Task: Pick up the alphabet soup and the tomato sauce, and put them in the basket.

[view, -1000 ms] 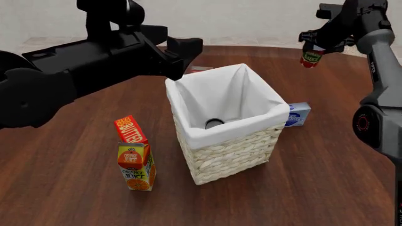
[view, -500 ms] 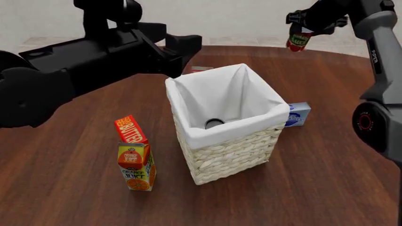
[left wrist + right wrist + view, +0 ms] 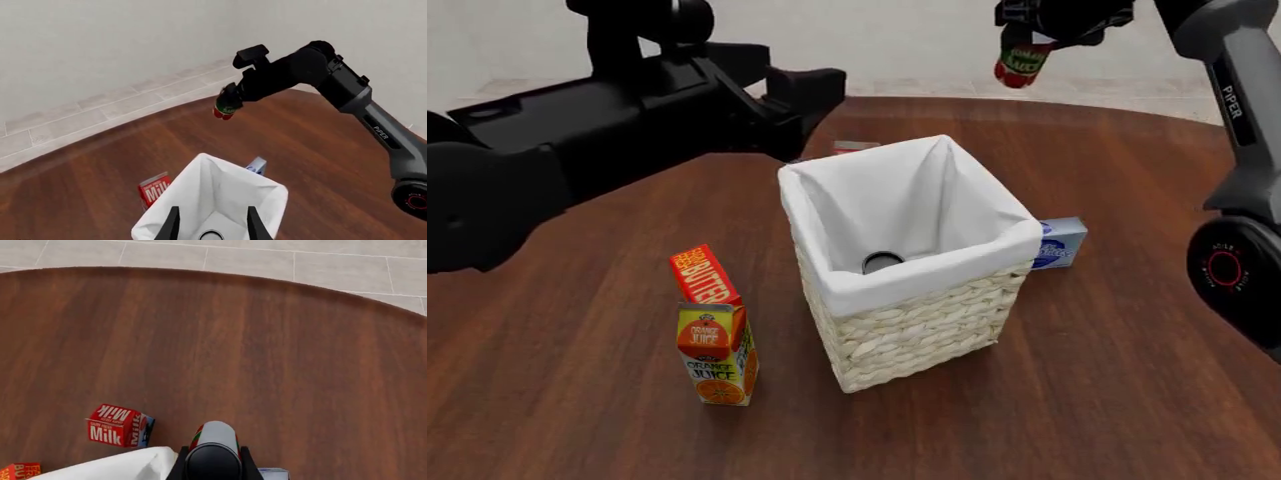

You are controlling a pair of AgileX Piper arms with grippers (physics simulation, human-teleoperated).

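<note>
Right jaws (image 3: 1024,40) around tomato sauce (image 3: 1022,62)

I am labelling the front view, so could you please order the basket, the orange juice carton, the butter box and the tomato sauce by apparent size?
1. basket, clearly largest.
2. orange juice carton.
3. butter box, partly hidden behind the carton, so this rank is unsure.
4. tomato sauce, held high in the right pincer and farther from the camera, so it looks smallest.

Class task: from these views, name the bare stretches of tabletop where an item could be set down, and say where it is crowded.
Bare wood: the near right, in front of the blue-and-white box, and the near left, beside the orange juice carton. Crowded: around the basket, with the milk carton just behind.
</note>
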